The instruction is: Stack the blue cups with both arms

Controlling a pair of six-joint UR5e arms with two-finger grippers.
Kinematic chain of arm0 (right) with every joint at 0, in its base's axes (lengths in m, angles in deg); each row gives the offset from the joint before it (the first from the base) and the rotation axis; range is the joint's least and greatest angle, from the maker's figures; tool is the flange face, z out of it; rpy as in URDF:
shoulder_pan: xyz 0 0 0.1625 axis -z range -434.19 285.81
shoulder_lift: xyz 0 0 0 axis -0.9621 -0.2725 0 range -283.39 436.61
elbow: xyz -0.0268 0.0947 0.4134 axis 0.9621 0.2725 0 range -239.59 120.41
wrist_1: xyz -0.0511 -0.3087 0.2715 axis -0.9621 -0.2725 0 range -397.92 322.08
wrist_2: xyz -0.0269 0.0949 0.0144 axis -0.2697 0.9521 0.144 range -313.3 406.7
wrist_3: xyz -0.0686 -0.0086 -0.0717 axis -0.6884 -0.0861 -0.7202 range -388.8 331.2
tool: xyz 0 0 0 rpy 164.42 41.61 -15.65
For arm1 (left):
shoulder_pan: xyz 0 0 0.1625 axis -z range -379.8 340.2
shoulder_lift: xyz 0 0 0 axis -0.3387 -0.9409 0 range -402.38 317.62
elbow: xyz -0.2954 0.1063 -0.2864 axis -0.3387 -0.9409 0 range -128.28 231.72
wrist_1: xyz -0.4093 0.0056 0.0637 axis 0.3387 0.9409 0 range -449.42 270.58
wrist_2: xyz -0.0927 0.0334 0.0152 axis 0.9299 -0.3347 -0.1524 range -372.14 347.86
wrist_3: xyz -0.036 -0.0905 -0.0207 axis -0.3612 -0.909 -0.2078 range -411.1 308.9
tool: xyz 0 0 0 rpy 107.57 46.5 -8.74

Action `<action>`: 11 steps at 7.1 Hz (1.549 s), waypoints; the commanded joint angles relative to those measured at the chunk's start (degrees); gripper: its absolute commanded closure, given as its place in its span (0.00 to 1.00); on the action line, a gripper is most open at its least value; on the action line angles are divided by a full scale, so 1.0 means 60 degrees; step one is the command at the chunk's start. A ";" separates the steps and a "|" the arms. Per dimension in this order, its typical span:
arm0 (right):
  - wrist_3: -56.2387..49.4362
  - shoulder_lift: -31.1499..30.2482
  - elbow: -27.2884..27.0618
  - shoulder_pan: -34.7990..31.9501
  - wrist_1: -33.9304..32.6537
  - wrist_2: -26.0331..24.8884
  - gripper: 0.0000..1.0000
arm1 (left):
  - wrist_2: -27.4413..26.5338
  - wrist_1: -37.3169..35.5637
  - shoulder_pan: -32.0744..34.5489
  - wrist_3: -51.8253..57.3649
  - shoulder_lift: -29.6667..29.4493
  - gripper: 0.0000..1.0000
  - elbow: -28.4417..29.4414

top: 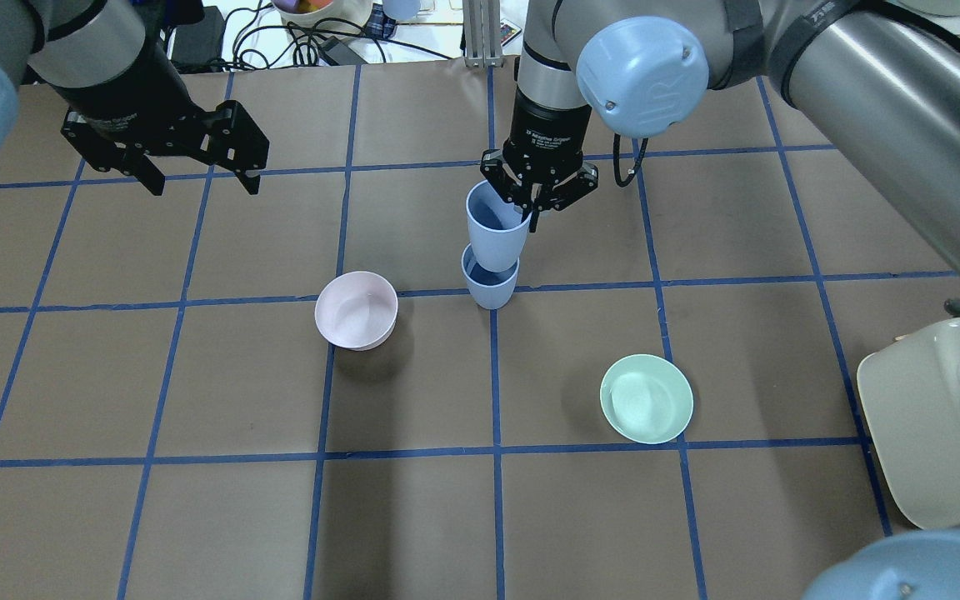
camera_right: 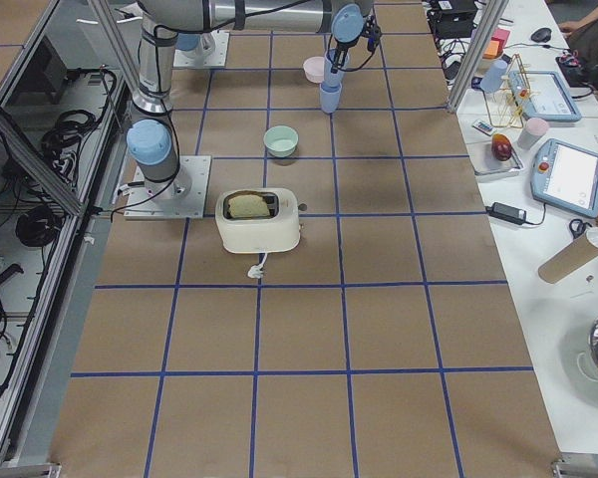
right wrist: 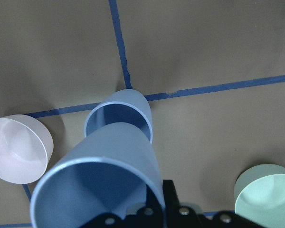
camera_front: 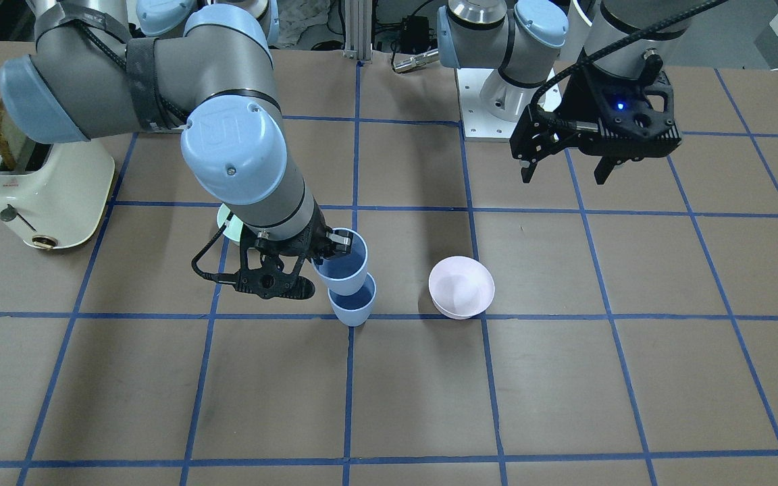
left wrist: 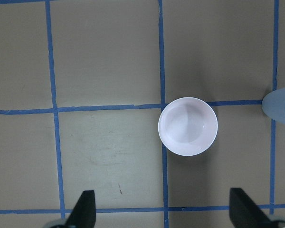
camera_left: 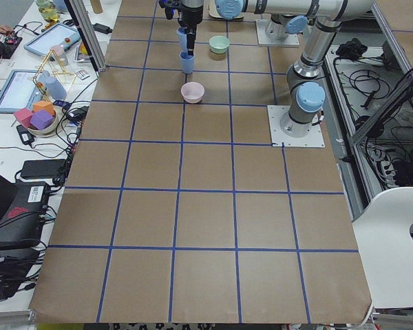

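Note:
Two blue cups are at the table's centre. The lower cup [top: 488,287] stands upright on a blue tape line. My right gripper [top: 537,200] is shut on the rim of the upper cup [top: 495,225], which tilts slightly, its base at the lower cup's mouth. In the right wrist view the held cup [right wrist: 99,190] overlaps the lower cup [right wrist: 118,116]. I cannot tell whether they touch. My left gripper [top: 201,182] is open and empty, raised over the table well to the left. Its fingertips [left wrist: 85,209] show spread wide apart.
A pale pink bowl [top: 356,310] sits left of the cups, below my left gripper. A mint-green bowl [top: 646,398] sits to the right and nearer me. A cream toaster [top: 938,417] with toast stands at the right edge.

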 commanded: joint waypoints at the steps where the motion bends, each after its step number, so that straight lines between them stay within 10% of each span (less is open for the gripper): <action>1: 0.0013 0.0036 -0.0137 -0.0073 -0.0071 0.0180 1.00 | -0.0012 0.0000 0.0002 0.0002 0.0046 0.00 -0.0041; 6: 0.0027 0.0226 -0.0167 -0.0073 -0.0101 0.0226 1.00 | -0.0042 0.0000 0.0002 -0.0012 0.0060 0.00 -0.0012; 8: -0.0002 0.0241 -0.0254 -0.0073 -0.0130 0.0226 0.77 | -0.0042 0.0000 0.0002 0.0002 0.0075 0.00 -0.0027; 11: 0.0086 0.0183 -0.0211 -0.0059 -0.0756 0.0066 0.12 | -0.0056 0.0000 0.0002 0.0002 0.0075 0.00 -0.0027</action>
